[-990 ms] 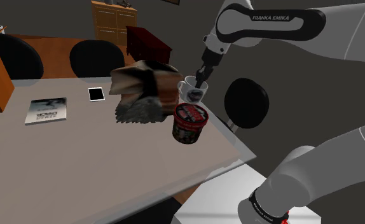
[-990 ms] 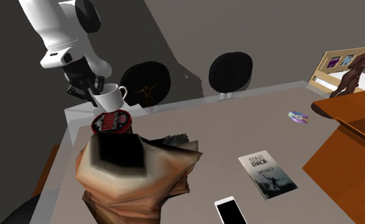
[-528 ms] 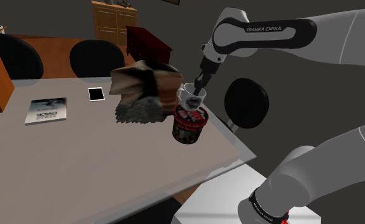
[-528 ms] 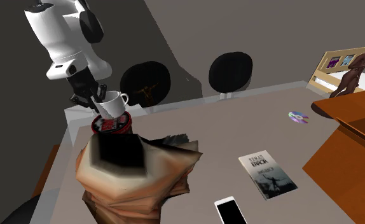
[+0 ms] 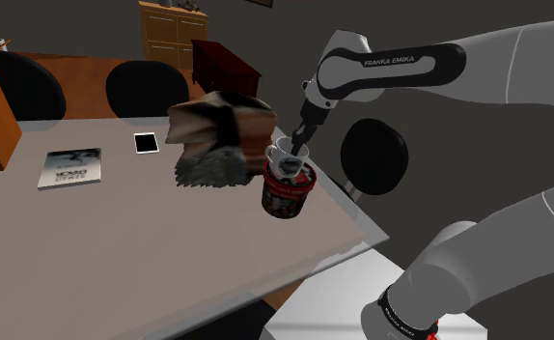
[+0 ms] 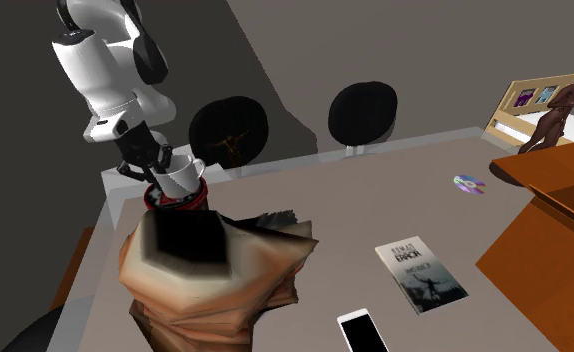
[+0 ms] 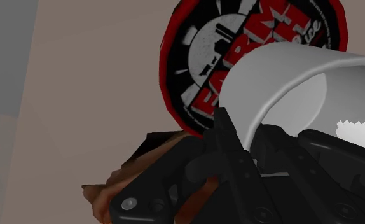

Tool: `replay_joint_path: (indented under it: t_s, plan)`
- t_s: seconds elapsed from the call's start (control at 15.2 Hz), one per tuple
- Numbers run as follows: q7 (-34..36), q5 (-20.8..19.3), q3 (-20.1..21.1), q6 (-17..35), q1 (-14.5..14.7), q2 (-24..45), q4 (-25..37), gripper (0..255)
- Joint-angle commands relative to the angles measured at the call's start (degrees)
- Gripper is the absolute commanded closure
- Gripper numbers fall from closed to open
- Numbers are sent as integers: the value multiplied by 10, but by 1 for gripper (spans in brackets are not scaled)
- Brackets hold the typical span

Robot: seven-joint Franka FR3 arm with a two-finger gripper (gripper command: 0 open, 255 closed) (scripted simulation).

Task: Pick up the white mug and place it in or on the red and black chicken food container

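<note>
One mug point(image 5: 285, 157) — apparently atop container point(image 5: 284, 199)

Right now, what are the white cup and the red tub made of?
The smooth white mug looks like pottery, perhaps: plain, even, no shine to settle it. The round red and black tub has a printed, lettered lid, so card or plastic; I cannot tell which.

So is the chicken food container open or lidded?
Lidded: the container has a printed red-rimmed lid across its top, under the gripped white mug.
</note>
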Motion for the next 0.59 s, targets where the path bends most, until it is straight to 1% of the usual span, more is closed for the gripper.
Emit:
replay_joint_path:
  t_s: [0.0, 0.33, 0.4, 0.53]
  plan:
    - [0, 0, 0, 2, 0, 1, -3, 255]
    - [0, 0, 0, 2, 0, 1, -3, 255]
    - [-1, 0, 0, 3, 0, 0, -3, 0]
    - [-1, 0, 0, 3, 0, 1, -3, 0]
